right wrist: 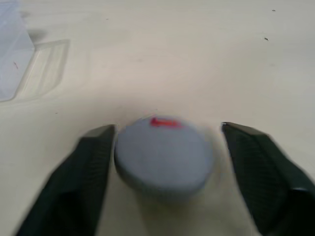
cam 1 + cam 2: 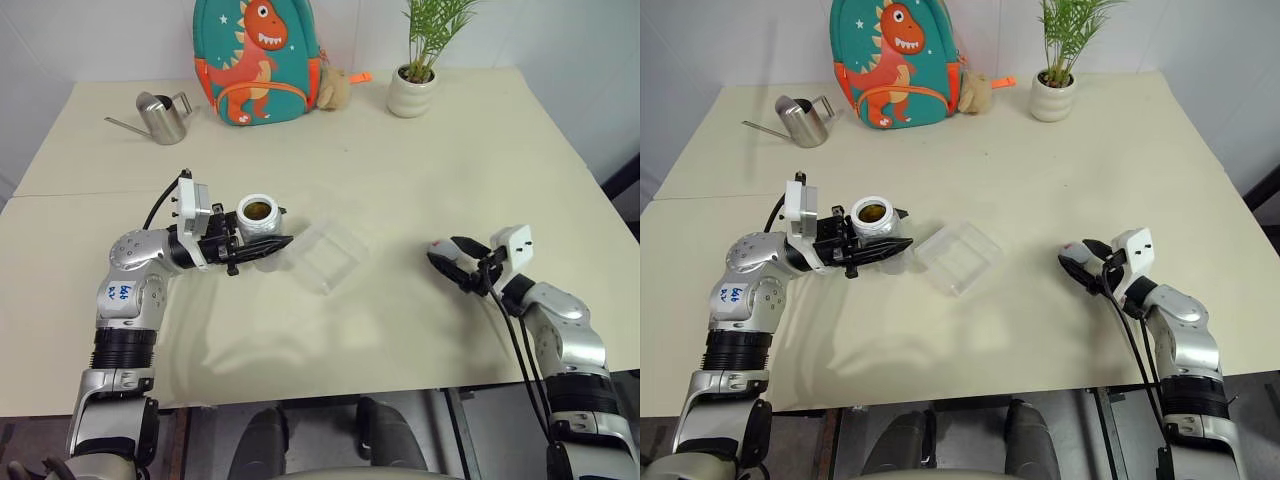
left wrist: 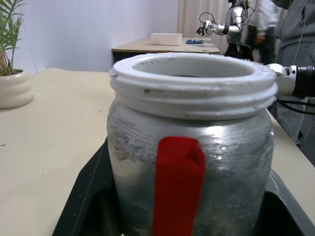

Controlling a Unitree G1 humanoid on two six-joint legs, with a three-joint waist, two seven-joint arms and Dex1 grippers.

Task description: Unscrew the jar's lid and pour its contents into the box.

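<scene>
Left hand (image 2: 262, 247): closed tight around the jar (image 2: 258, 222), one black finger on each side of its body, holding it upright above the desk (image 2: 420, 180).
Jar: lid off, white threaded neck bare and mouth open to the top; a red mark (image 3: 179, 184) runs down the side that faces the wrist camera.
Contents (image 2: 258, 210): a brownish patch seen down through the open mouth (single bits cannot be made out).
Box (image 2: 328, 257): clear and shallow, on the desk just beside the jar, toward the robot's right; whether jar and box touch cannot be told.
Right hand (image 1: 165, 142): fingers spread, low over the desk well to the right of the box.
Lid (image 1: 164, 158): grey round cap between the right hand's two fingers; one finger is right at its edge, the other stands apart from it with a plain gap. It looks to be resting on the desk, not gripped. A small red mark shows at its far edge.
Far side of desk: a steel watering can (image 2: 160, 115) at the left, a teal dinosaur backpack (image 2: 258, 60) propped in the middle with a small plush toy (image 2: 334, 87) against it, and a potted plant (image 2: 416, 80) in a white pot to the right.
Background, left wrist view: another table with a white tray (image 3: 167, 39), and people standing behind it.
</scene>
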